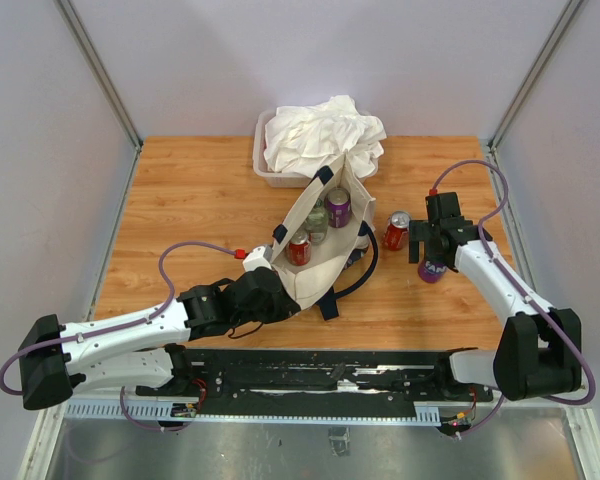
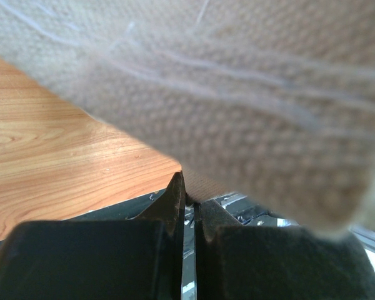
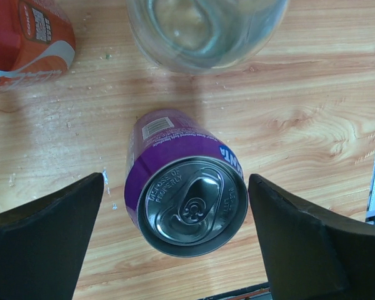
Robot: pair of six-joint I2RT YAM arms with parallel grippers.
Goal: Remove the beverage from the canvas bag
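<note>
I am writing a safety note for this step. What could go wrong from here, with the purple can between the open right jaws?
1. The open jaws of the right gripper closely flank the upright purple can; a sideways retreat may topple it toward the nearby red can.
2. The left gripper pinches only the edge of the canvas bag; a slip could let the bag collapse.

Left gripper [image 2: 189, 197] pinching blurred cloth, probably canvas bag [image 2: 250, 94], above table [image 2: 62, 156].
</note>
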